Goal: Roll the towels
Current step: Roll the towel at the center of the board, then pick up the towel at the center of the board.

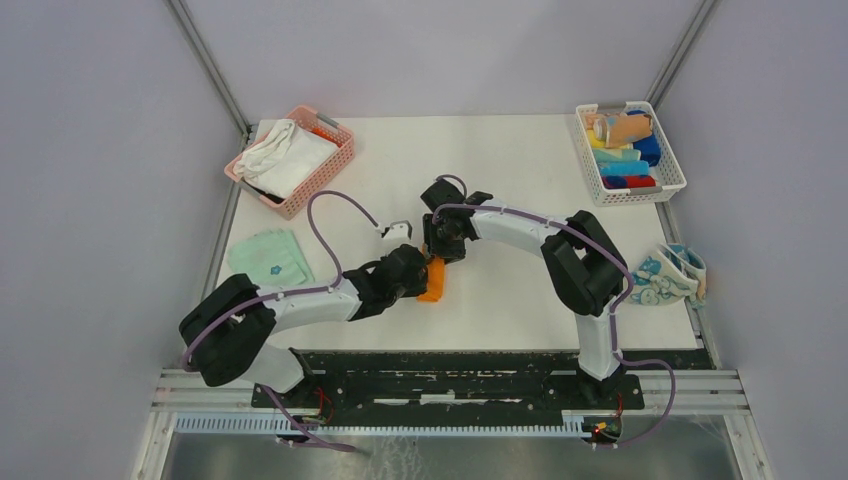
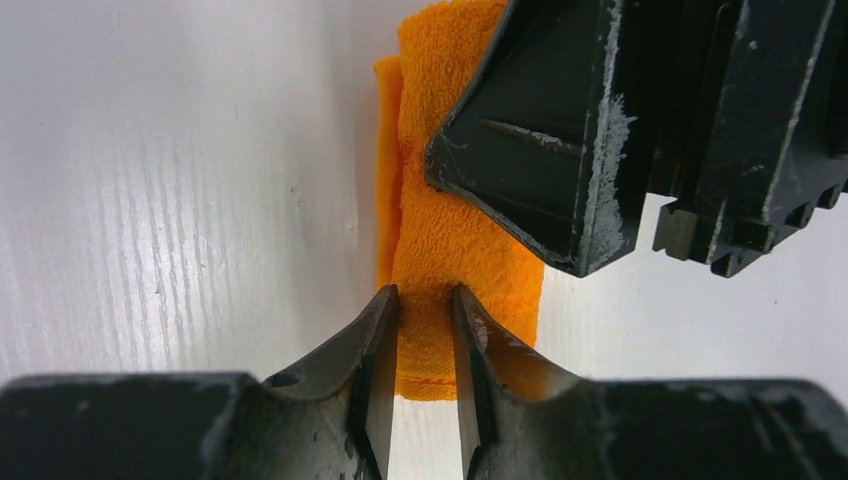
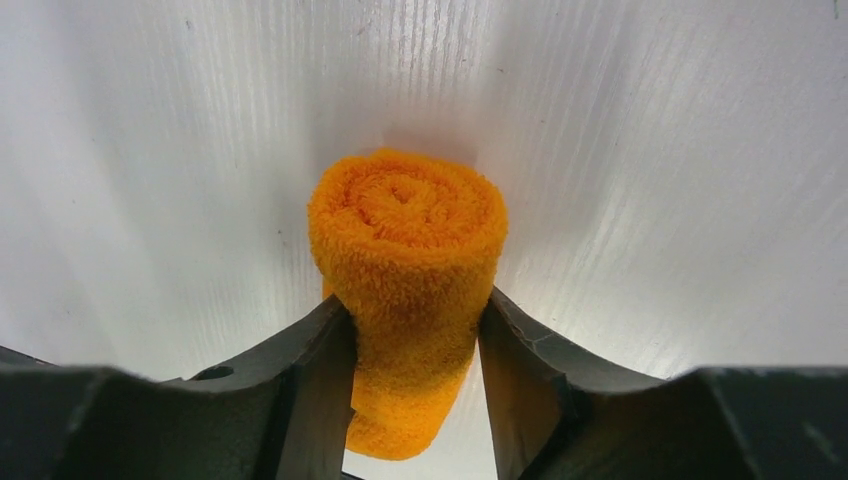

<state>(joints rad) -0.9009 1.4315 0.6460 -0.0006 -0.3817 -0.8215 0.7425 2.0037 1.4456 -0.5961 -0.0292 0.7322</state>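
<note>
The left claw is pinching the near end of the orange towel, its two fingers drawn close together with a narrow strip of orange cloth caught between them. The right claw is gripping the same towel, its fingers pressing into either side of the roll so that the cloth is narrowing between them; in this wrist view the roll's spiral end is facing the camera. In the left wrist view the right claw's black body is hanging over the far part of the towel, and a flat edge of cloth is showing along the roll's left side. Seen from above, both claws are meeting near the middle of the table, with the orange towel lying between and partly under them. The mint green towel is lying flat near the table's left edge, close beside the left arm. The white towel with teal print is sitting bunched at the right edge. A pink basket is standing at the far left corner, holding a white cloth. A white basket at the far right corner is holding rolled cloths of several colours, with a peach patterned towel lying on top.
</note>
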